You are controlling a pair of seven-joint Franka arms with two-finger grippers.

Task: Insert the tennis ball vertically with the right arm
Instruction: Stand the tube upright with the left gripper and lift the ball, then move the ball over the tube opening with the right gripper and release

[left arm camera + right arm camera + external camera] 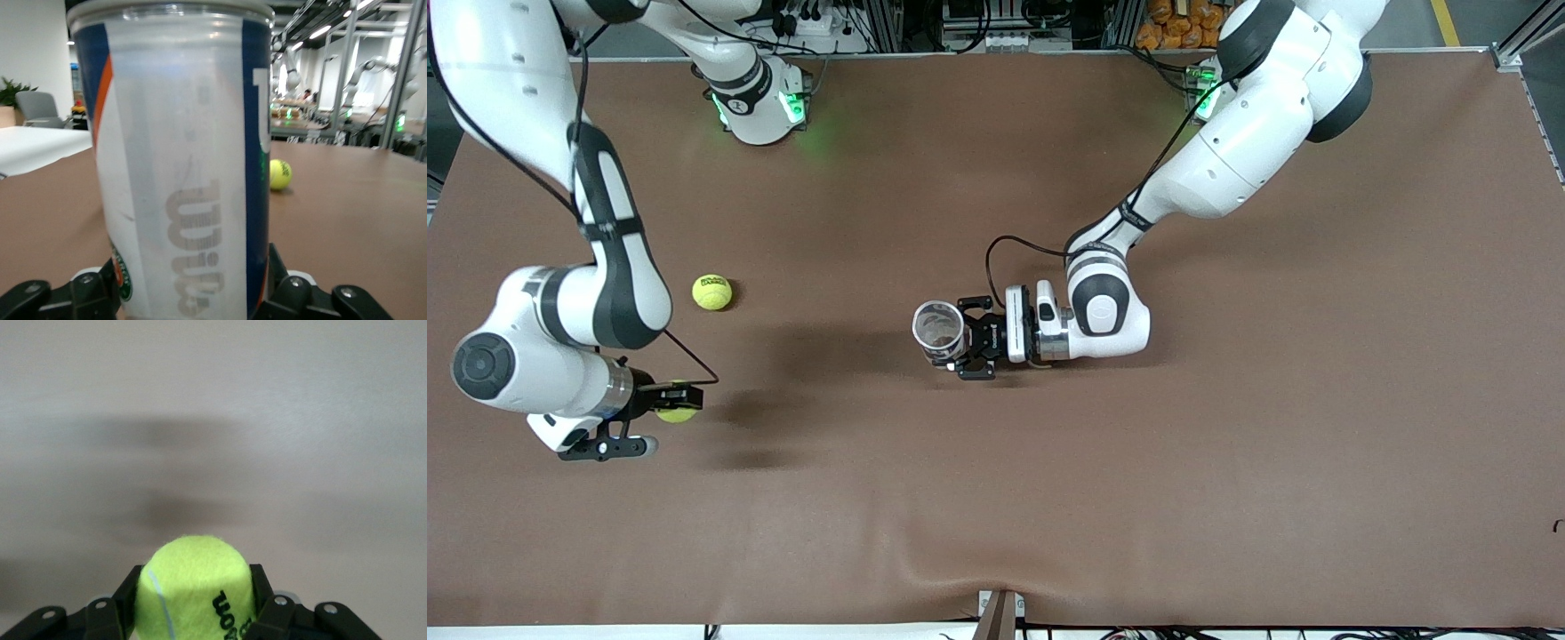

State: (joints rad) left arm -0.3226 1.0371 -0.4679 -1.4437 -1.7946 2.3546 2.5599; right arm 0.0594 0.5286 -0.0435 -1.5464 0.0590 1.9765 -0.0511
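So the right gripper (669, 400) is clamped on a tennis ball (678, 411), up over the counter (1227, 462) toward the right arm's end, well apart from the can (939, 332). The left gripper (969, 342) has its fingers around that clear can, which stands upright mid-counter. A second ball (711, 292) sits on the counter, between the can and the right arm.

Lighting: even, bright, from overhead. Soft double shadows on the counter (1049, 498) beside my right gripper (679, 399) and under my left gripper (971, 342). Green glow at both my bases. Left wrist view: can (180, 167) blurred, glare on its rim, background sharper.
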